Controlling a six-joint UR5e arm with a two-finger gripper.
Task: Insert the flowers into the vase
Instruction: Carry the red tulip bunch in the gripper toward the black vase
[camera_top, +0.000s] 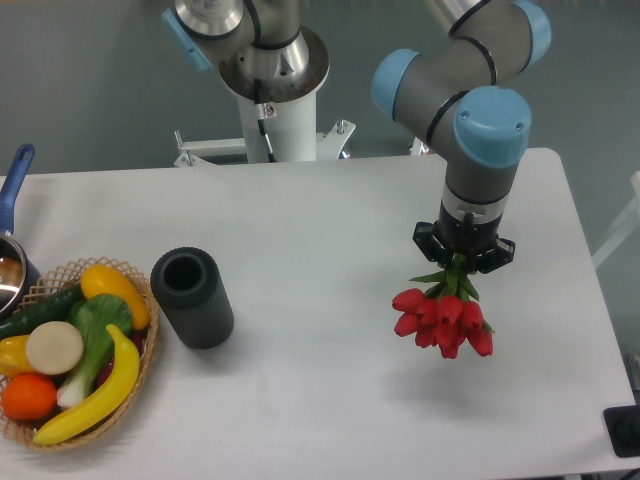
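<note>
Claw (463, 262): closed on flower stems | Flowers (443, 318): held, buds downward, above tabletop (330, 210), right side | Vase (192, 297): stood upright far left, beside basket (140, 365)

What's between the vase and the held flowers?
Nothing: the camera view shows only bare white table between the vase and the flowers in the gripper.

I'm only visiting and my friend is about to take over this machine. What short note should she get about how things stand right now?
End effector: shut on the flowers, holding them by the stems, buds hanging down above the table's right side.
Vase: upright on the left, beside the wicker basket, mouth showing nothing inside.
Done: flowers picked up.
Left: carry them over to the vase, lower them in, release.
</note>
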